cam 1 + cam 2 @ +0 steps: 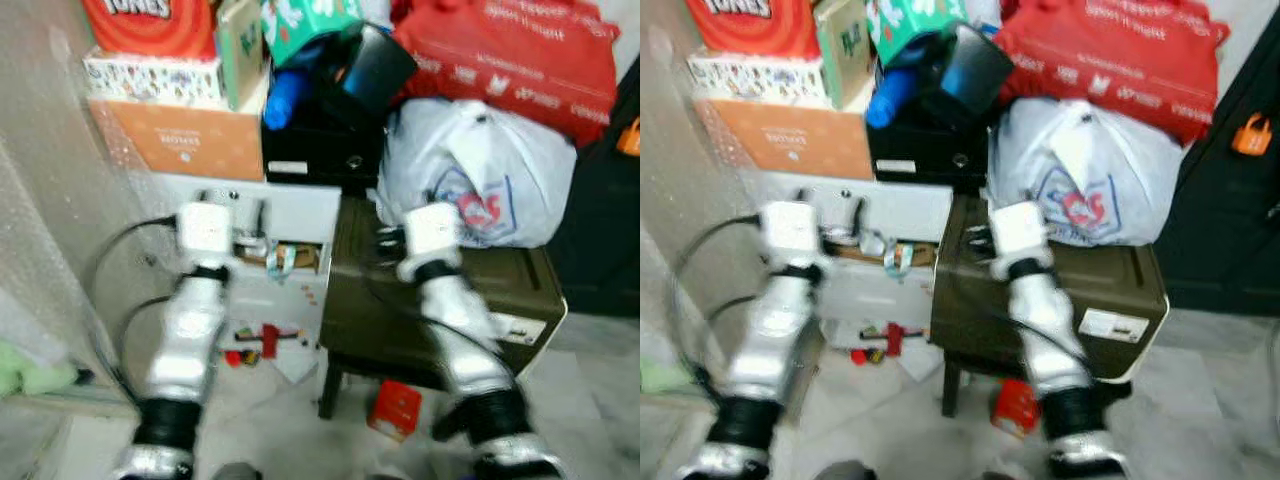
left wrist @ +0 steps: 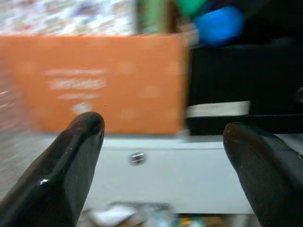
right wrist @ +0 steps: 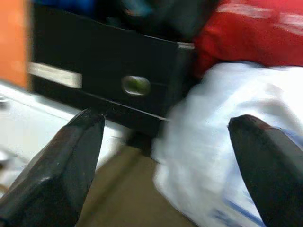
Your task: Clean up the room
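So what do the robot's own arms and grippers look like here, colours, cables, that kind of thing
Both arms are silver with black joint bands near the wrist and elbow, each ending in a white boxy wrist block. Black cables loop beside the left arm; one runs along the right arm. The left gripper and right gripper each have two long, rounded, glossy black fingers.

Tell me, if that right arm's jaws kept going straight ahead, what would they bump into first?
Probably the white plastic bag on the dark green box, right beside the black box. The right gripper is open and points about where they meet; depth is unclear.
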### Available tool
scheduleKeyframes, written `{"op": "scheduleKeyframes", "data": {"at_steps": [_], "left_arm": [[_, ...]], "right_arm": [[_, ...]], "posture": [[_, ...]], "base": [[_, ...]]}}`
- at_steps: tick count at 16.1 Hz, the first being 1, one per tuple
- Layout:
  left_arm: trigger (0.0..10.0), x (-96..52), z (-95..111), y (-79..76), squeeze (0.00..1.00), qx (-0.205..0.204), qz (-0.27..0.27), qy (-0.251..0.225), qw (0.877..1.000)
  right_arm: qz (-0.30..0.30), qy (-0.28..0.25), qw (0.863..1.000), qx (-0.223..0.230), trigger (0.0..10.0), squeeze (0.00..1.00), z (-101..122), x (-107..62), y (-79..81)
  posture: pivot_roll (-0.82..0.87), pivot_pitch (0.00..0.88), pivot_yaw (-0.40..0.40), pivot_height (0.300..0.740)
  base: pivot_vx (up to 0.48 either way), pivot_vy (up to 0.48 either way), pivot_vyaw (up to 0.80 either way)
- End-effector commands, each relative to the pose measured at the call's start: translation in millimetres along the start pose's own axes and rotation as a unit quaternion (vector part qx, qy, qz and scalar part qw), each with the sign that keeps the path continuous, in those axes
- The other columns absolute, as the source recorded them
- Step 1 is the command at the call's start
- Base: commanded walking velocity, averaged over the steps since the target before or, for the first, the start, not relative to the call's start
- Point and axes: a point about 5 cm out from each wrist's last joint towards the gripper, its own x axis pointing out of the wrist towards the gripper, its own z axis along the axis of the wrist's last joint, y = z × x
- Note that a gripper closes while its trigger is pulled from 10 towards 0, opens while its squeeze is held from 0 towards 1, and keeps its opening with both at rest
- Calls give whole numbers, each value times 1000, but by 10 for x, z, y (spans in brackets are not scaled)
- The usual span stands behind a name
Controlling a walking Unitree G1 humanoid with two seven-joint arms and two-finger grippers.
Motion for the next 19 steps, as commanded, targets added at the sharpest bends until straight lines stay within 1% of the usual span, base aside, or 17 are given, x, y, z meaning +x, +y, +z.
{"op": "scheduleKeyframes", "data": {"at_steps": [1, 2, 3, 4, 5, 6, 7, 8, 10, 12, 15, 17, 19], "left_arm": [[10000, -6, -11, 13, 0, 7, 9, 6, 1000], [10000, -61, 21, 116, 0, 32, 31, -8, 999], [10000, -112, 40, 194, 0, 43, 33, -17, 998], [10000, -151, 34, 236, 0, 29, 21, -18, 999], [10000, -185, 7, 285, 0, 32, 24, -11, 999], [10000, -230, -51, 323, 0, 23, 21, 4, 1000], [10000, -233, -56, 320, 0, 23, 18, 5, 1000], [10000, -212, -66, 271, 0, 26, -1, 5, 1000], [10000, -186, -41, 215, 0, 23, -19, -2, 1000], [10000, -141, -40, 121, 0, 14, -56, -3, 998], [10000, -93, -37, 46, 0, 4, -80, -4, 997], [10000, -81, -44, -1, 0, -6, -87, -4, 996], [10000, -84, -41, -19, 0, -19, -96, -9, 995]], "right_arm": [[-34, -12, 999, -19, 10000, 0, 63, 1, -132], [-83, -2, 996, -17, 10000, 0, 50, -69, -289], [-109, 5, 994, -14, 10000, 0, 33, -118, -371], [-119, 9, 993, -7, 10000, 0, 17, -142, -405], [-126, 13, 992, -3, 10000, 0, -1, -156, -418], [-146, 25, 989, 3, 10000, 0, -41, -170, -453], [-149, 26, 989, 5, 10000, 0, -46, -171, -457], [-149, 30, 988, 3, 10000, 0, -56, -180, -451], [-146, 26, 989, -9, 10000, 0, -35, -195, -438], [-162, 27, 986, -7, 10000, 0, -45, -238, -461], [-166, 28, 986, -7, 10000, 0, -50, -329, -458], [-164, 38, 986, -11, 10000, 0, -76, -392, -458], [-155, 43, 987, -29, 10000, 0, -76, -377, -413]], "posture": [[24, 0, -25, 740], [30, 0, -21, 740], [26, 0, -14, 740], [22, 0, -7, 740], [15, 0, 2, 740], [10, 0, 10, 740], [10, 0, 10, 740], [-2, 0, 24, 740], [-16, 0, 38, 740], [-54, 0, 67, 740], [-94, 0, 88, 740], [-111, 0, 83, 740], [-115, 0, 65, 740]], "base": [[0, 0, 0], [0, 0, 0], [0, 0, 0], [0, 0, 0], [0, 0, 0], [0, 0, 0], [0, 0, 0], [0, 0, 0], [0, 0, 0], [0, 0, 0], [0, 0, 0], [0, 0, 0], [0, 0, 0]]}}
